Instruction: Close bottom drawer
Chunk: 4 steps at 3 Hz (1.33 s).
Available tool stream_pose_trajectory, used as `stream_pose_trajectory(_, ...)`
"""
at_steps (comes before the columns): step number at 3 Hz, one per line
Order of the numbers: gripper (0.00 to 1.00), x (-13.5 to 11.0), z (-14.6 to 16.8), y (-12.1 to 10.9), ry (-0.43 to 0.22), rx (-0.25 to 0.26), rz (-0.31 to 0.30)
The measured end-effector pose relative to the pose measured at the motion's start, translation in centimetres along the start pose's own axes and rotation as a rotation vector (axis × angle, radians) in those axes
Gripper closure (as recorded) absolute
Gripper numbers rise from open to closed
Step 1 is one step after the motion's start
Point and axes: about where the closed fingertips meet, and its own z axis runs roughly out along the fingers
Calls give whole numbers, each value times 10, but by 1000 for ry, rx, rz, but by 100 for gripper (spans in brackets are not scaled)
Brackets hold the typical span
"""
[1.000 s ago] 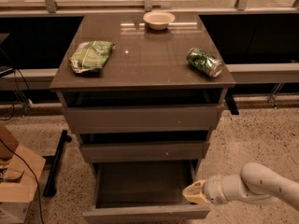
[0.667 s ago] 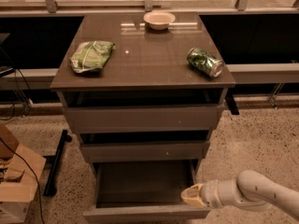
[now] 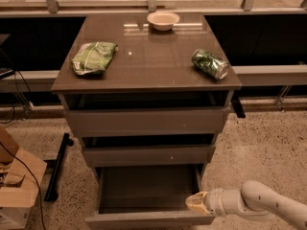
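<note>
The bottom drawer (image 3: 148, 219) is pulled out at the foot of the grey-brown cabinet, and its shallow dark tray (image 3: 146, 186) shows. Its plain flat front runs along the lower edge of the view. My gripper (image 3: 193, 203) comes in from the lower right on a white arm (image 3: 259, 202). Its pale tip sits at the drawer's right front corner, just above the front panel and at the tray's right side.
The middle drawer (image 3: 148, 155) and top drawer (image 3: 146, 121) stand slightly out above. On the cabinet top lie a green chip bag (image 3: 93, 57), a green can (image 3: 209, 63) and a white bowl (image 3: 163, 20). A cardboard box (image 3: 14, 186) and cables sit at left.
My gripper and arm have moved a little to the left and down toward the drawer's right front corner. The drawer looks unchanged.
</note>
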Motion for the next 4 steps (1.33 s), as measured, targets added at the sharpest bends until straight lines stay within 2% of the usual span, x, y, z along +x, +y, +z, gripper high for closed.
stream_pose_trajectory(1,100,1,4,1,22,11,1)
stream_pose_trajectory(2,100,18,19,-4,52,42,45)
stream_pose_trajectory(3,100,42,31,-9,48,57,101)
stream_pose_trajectory(4,100,60,47,-15,41,48,128)
